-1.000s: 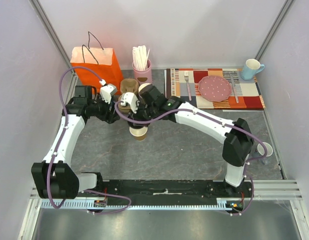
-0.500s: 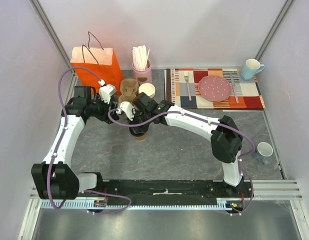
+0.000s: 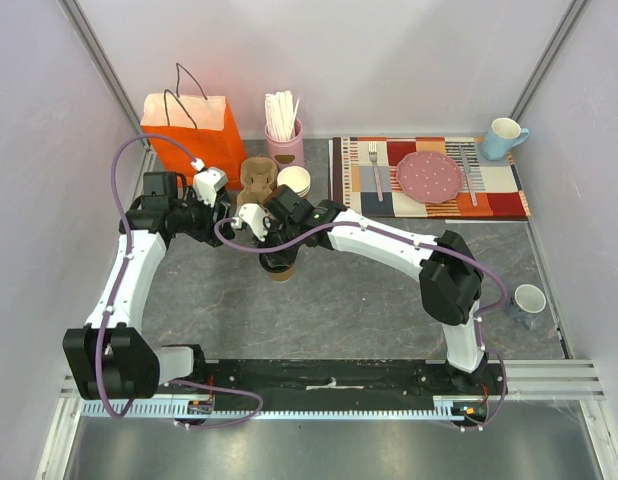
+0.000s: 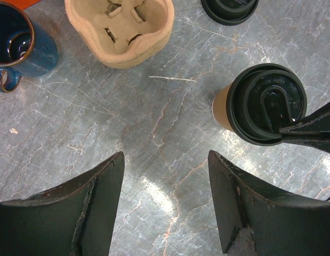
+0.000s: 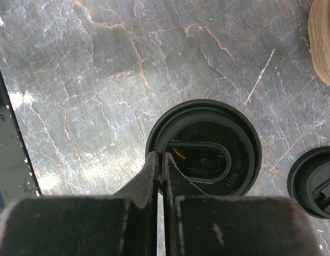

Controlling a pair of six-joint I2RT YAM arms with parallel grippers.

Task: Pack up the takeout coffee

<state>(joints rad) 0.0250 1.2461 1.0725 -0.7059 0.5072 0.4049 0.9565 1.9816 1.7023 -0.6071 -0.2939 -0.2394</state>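
The takeout coffee (image 4: 266, 104) is a brown paper cup with a black lid, standing upright on the grey marbled table; it also shows as the takeout coffee (image 3: 278, 268) and the takeout coffee (image 5: 207, 154). My right gripper (image 5: 159, 159) is shut, its paired tips pinching the lid. Its fingers (image 4: 309, 130) reach in from the right in the left wrist view. My left gripper (image 4: 165, 181) hangs open over bare table, left of the cup and apart from it.
A pulp cup carrier (image 4: 119, 29) lies behind the cup, a dark blue mug (image 4: 18, 45) to its left and a loose black lid (image 4: 229, 8) to its right. An orange paper bag (image 3: 194, 135), a pink stick holder (image 3: 284, 135), stacked paper cups (image 3: 294, 180) and a placemat (image 3: 509, 185) line the back.
My right arm has moved down, bringing the lid in its shut gripper onto the cup. The cup and the left arm have hardly moved.
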